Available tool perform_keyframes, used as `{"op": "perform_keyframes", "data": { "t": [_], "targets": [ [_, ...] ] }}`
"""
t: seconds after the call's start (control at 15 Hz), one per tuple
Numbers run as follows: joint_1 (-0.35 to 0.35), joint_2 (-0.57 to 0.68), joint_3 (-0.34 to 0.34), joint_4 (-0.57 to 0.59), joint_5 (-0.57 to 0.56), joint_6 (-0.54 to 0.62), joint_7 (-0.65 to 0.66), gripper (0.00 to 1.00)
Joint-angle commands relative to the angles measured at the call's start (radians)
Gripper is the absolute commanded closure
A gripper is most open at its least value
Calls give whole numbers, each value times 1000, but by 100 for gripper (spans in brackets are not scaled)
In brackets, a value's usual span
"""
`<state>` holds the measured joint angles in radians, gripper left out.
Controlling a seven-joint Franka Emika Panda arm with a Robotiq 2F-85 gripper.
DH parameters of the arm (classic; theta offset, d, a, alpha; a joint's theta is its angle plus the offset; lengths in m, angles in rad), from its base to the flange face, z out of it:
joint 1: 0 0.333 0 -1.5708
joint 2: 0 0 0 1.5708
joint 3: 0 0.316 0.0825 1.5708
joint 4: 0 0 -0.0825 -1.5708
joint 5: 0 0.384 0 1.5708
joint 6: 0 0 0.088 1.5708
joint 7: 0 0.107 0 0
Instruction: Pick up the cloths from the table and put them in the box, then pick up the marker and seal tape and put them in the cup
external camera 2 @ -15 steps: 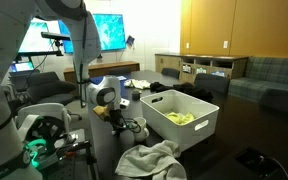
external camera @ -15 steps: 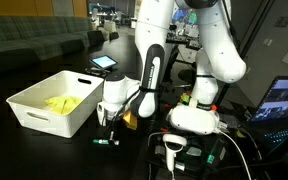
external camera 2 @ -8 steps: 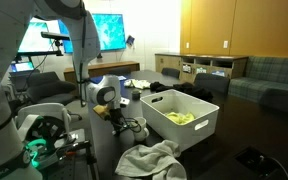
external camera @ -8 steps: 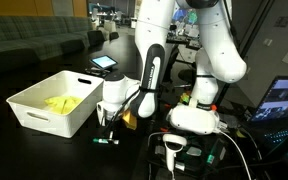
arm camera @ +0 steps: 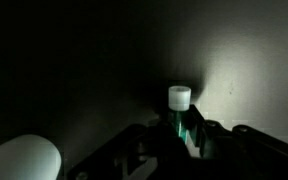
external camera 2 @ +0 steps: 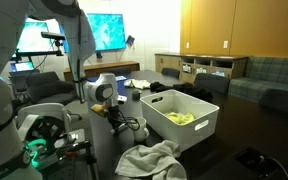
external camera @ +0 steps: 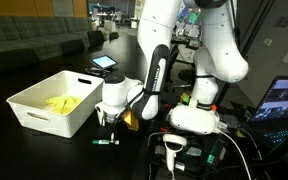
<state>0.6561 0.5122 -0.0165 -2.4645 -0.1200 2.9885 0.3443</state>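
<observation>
Down on the marker

Right up front in an exterior view: a white cloth [external camera 2: 149, 160], lying in a soft heap on the black table [external camera 2: 209, 165]. Close to the box, but outside it.

Next, the gripper [arm camera: 184, 136], down low by the table. Squeezed onto the marker [arm camera: 181, 118], with dark fingers [arm camera: 206, 135] pressed on both sides of the green part. White cap [arm camera: 178, 97] sticking out past them. Shows from outside too: the marker [external camera: 105, 141], a small teal stick lying flat, right under the gripper [external camera: 109, 124]. Cannot tell if lifted off the table at all.

Off to one side in the wrist view, a white round blur [arm camera: 19, 160]. Too fuzzy to name.

A bit further back, the box [external camera: 46, 122], big and white, standing just beside the gripper. Inside, the yellow cloth [external camera: 62, 102], bunched on the bottom. Shows in both exterior views.

Behind that, the arm [external camera: 154, 45], white with a black strip, bending down to the gripper from high up. Stands on a round white base [external camera: 194, 120] beside the table.

Far back, a bright blue screen [external camera 2: 109, 30] and a grey sofa [external camera: 29, 45] in the dim room.
</observation>
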Motion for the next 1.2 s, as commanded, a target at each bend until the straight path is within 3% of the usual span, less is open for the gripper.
{"op": "perform_keyframes", "data": {
  "t": [0.0,0.4,1.0,1.07,1.13],
  "targets": [
    [88,-103,-54,-74,-57,-10,-27,95],
    [123,-215,-89,-188,-110,59,-27,95],
    [125,-383,-163,-352,-125,277,-16,95],
    [97,-341,-139,-286,-137,280,7,95],
    [103,-350,-152,-292,-135,305,11,95]
  ]
}}
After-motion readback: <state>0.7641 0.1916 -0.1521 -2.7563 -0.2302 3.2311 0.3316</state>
